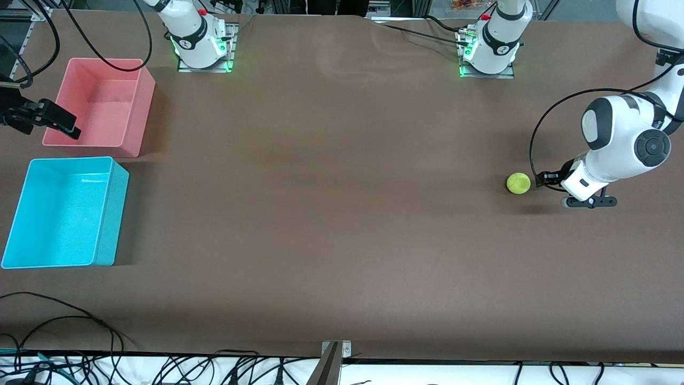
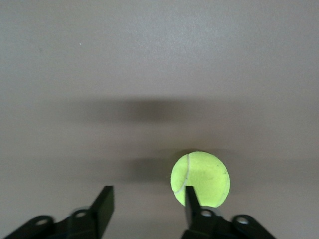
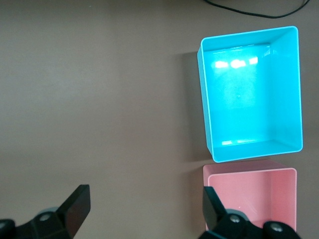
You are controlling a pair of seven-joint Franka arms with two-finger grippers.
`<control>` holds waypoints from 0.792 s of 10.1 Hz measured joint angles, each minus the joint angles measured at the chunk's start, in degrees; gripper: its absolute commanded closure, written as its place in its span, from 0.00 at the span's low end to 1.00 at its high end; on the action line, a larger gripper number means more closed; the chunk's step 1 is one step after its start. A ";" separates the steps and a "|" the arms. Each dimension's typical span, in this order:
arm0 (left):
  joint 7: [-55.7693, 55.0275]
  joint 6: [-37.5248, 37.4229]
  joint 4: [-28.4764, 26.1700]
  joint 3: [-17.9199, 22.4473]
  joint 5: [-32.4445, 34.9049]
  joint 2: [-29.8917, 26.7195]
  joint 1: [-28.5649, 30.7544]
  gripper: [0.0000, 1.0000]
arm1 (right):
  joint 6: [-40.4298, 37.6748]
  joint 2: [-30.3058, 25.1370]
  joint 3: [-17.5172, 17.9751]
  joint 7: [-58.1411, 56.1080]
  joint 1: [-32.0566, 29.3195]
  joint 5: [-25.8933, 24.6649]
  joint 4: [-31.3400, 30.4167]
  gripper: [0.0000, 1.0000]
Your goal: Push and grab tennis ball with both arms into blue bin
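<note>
- The ball (image 1: pixel 518 183) lies on the brown table (image 1: pixel 331 214) toward the left arm's end, well apart from both bins.
- In the left wrist view the ball (image 2: pixel 200 179) shows a pale curved seam and sits partly behind the tip of one finger (image 2: pixel 191 201); nothing lies between the two fingers.
- The left gripper (image 1: pixel 546 179) is still above the table just beside the ball, on the side away from the bins. Its fingers stand apart and hold nothing.
- The left arm (image 1: pixel 625 139) bends down from the table's edge, with a black cable looping over its wrist.
- The blue bin (image 1: pixel 107 214) stands at the right arm's end of the table, open side up, with nothing in it.
- The pink bin (image 1: pixel 140 107) stands just beside the blue one, farther from the front camera, with a narrow gap between them.
- The right gripper (image 1: pixel 53 120) hangs over the outer edge of the pink bin, fingers spread wide and holding nothing.
- The right wrist view looks down on the blue bin (image 3: pixel 209 99) and part of the pink bin (image 3: pixel 249 172).
- The right arm waits.
</note>
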 measured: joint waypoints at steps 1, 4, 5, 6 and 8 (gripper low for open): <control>0.45 0.00 -0.10 -0.06 0.11 0.00 -0.01 0.58 | 0.00 0.00 0.00 0.00 0.00 0.00 0.00 0.00; 6.15 0.00 -0.54 -0.21 0.72 -0.01 -0.03 0.44 | 0.00 0.00 0.00 0.01 0.00 0.00 0.00 0.00; 6.71 0.00 -0.62 -0.20 0.72 -0.01 -0.02 0.41 | 0.00 0.00 -0.01 0.01 -0.01 0.00 0.00 0.00; 6.74 0.00 -0.67 -0.18 0.72 -0.01 0.00 0.54 | 0.00 0.00 -0.01 0.01 -0.01 0.00 0.00 0.00; 6.82 -0.36 -0.68 -0.18 0.72 -0.08 0.00 1.00 | 0.00 0.00 -0.01 0.01 -0.01 0.00 0.00 0.00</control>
